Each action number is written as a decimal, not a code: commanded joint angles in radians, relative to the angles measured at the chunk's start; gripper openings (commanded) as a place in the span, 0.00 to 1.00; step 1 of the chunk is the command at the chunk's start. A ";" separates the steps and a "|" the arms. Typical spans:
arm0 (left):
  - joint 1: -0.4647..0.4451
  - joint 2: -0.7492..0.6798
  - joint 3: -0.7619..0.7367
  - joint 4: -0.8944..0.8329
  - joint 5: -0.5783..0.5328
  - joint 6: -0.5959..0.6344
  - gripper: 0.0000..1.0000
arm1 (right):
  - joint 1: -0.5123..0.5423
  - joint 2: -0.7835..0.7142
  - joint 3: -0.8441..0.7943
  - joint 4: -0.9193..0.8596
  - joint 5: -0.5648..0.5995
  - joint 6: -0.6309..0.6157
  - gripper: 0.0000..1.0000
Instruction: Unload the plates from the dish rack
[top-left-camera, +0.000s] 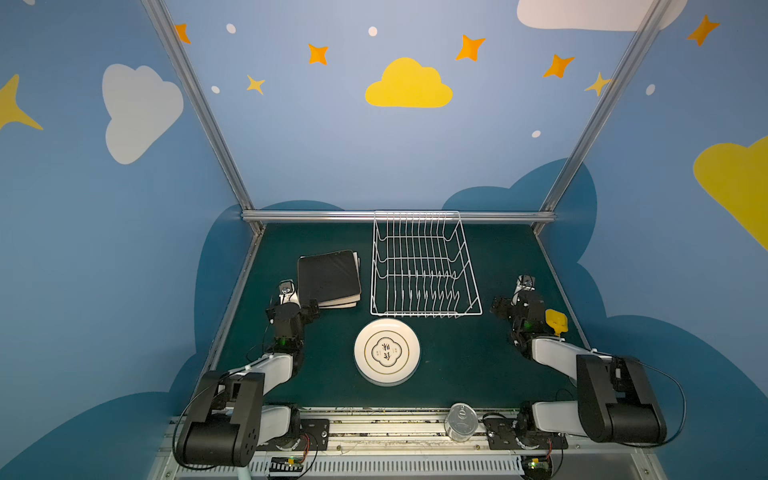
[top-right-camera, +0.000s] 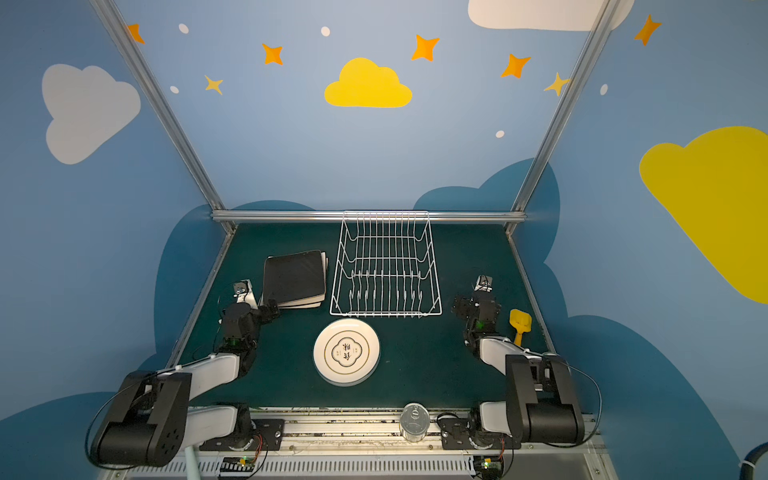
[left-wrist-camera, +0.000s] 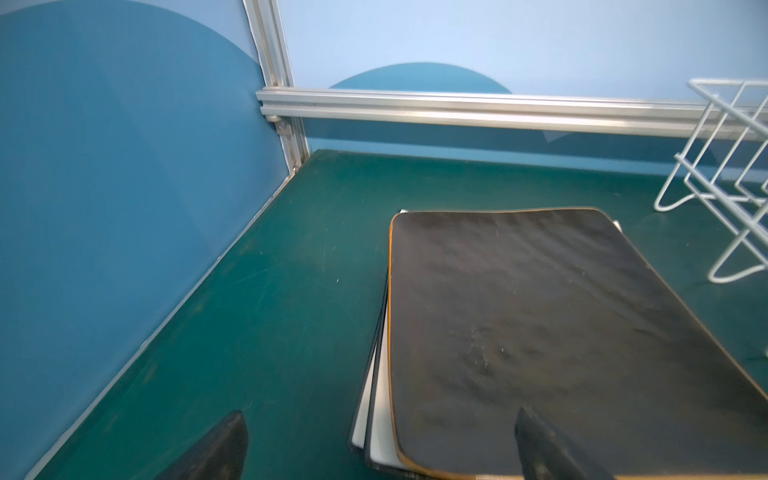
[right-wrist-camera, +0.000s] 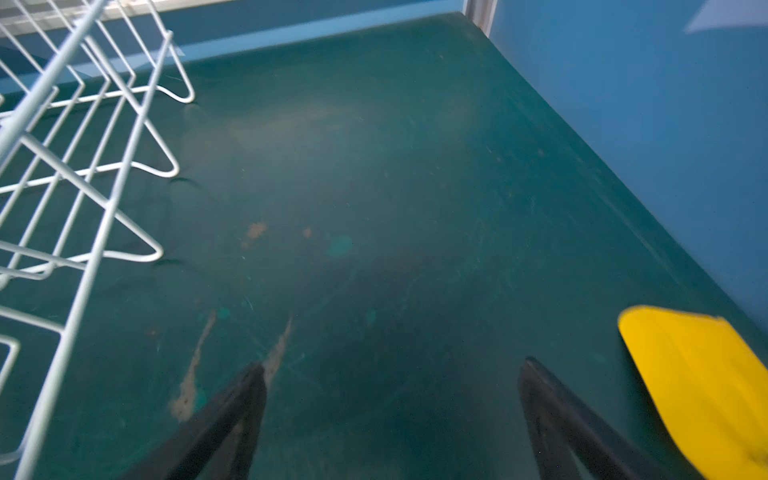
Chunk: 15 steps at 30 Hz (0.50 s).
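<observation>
Your left fingers are splayed, gripping nothing, one tip over the matte black square plate; cream plates beneath show only edges. Glossy round plate, gold emblem, lies on the green desk before the white wire dish rack. Your right fingers gape too, touching neither, beside a blurred yellow scoop.

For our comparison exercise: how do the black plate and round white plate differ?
The black plate is square, plain; the round white plate bears a gold-outlined emblem. The black plate tops a stack left of the dish rack; the round white plate lies in front. Both lie flat outside it.
</observation>
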 joint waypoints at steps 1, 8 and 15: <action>0.026 0.103 -0.005 0.166 0.096 -0.006 0.99 | 0.002 0.067 0.047 0.065 -0.007 -0.045 0.94; 0.032 0.235 0.065 0.179 0.144 0.004 0.99 | -0.001 0.044 0.095 -0.077 -0.008 0.008 0.94; 0.026 0.214 0.137 0.002 0.146 0.019 1.00 | -0.003 0.044 0.096 -0.079 -0.010 0.009 0.94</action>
